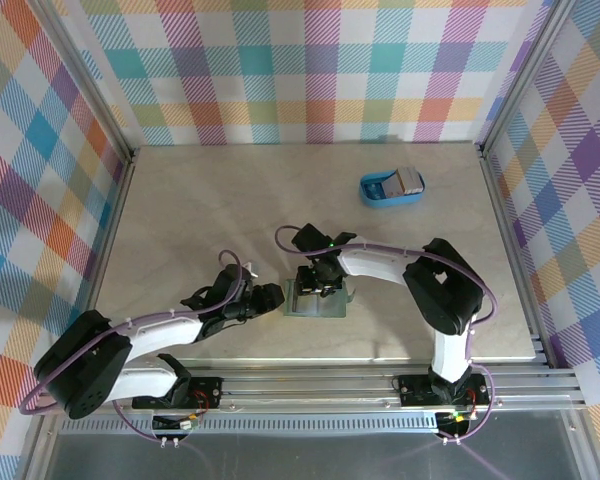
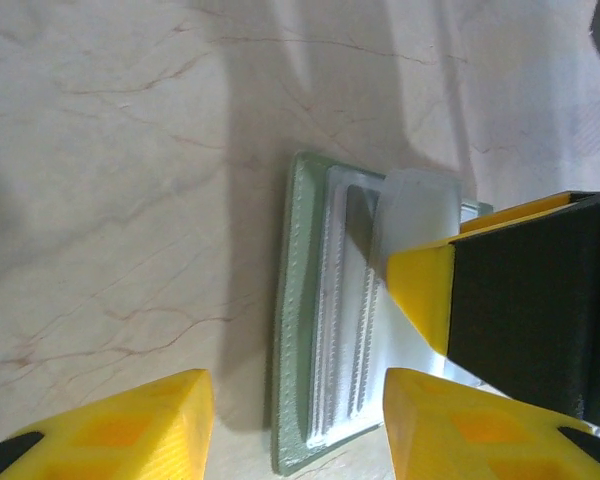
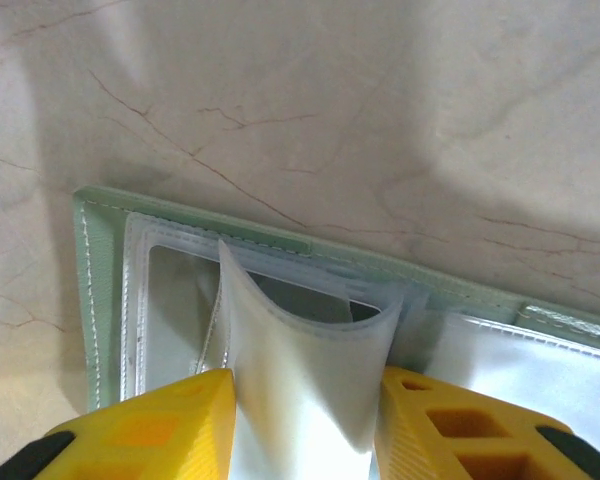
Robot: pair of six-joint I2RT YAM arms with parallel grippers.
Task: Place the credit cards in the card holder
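**Robot Arm Pinches Clear Plastic Sleeve of Green Wallet**

On a pale marble-patterned table (image 1: 200, 220), two white arms meet at a sage-green card holder (image 1: 298, 304) that lies flat and open near the table's front edge. The right gripper (image 3: 305, 420) hangs over the card holder's middle. Its yellow fingers (image 3: 150, 425) squeeze the card (image 3: 300, 370) holder's own translucent plastic sleeve by its edges, so that it bows up between them. The sleeve's far edge is just inside the green stitched border. The left gripper (image 2: 298, 425) sits at the card holder's left side with its fingers spread wide and nothing between them but the card holder's near corner. Whether either finger touches the card holder cannot be told. Well beyond the card holder, to the right, a bright blue tray (image 1: 372, 196) carries stacked cards (image 1: 408, 180).
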